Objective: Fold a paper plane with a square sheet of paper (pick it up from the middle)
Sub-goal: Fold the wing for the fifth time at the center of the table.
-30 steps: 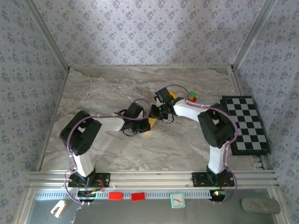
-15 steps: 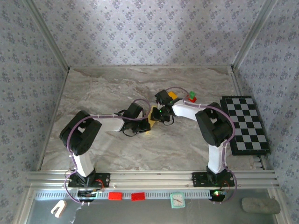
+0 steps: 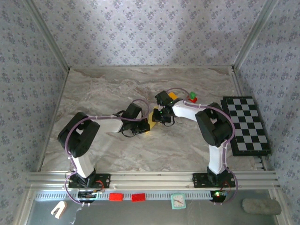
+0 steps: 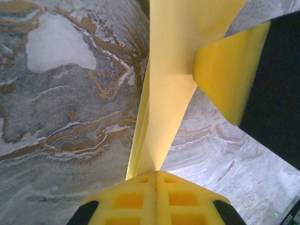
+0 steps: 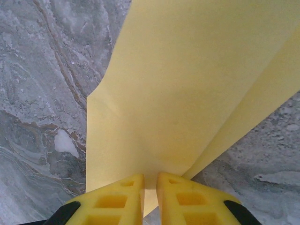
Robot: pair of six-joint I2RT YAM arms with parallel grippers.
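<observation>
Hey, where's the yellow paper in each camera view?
Top external: the yellow paper sits near the middle of the marble table.
Left wrist: rises from the left gripper, bottom centre, to the top edge.
Right wrist: spreads from the right gripper toward the upper right.
Shared landmark: that marble surface.

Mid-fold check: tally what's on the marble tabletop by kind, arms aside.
Yellow paper sheet: 1
Small blocks: 3 (orange-yellow block, green block, red block)
Checkered board: 1
Total: 5
</observation>
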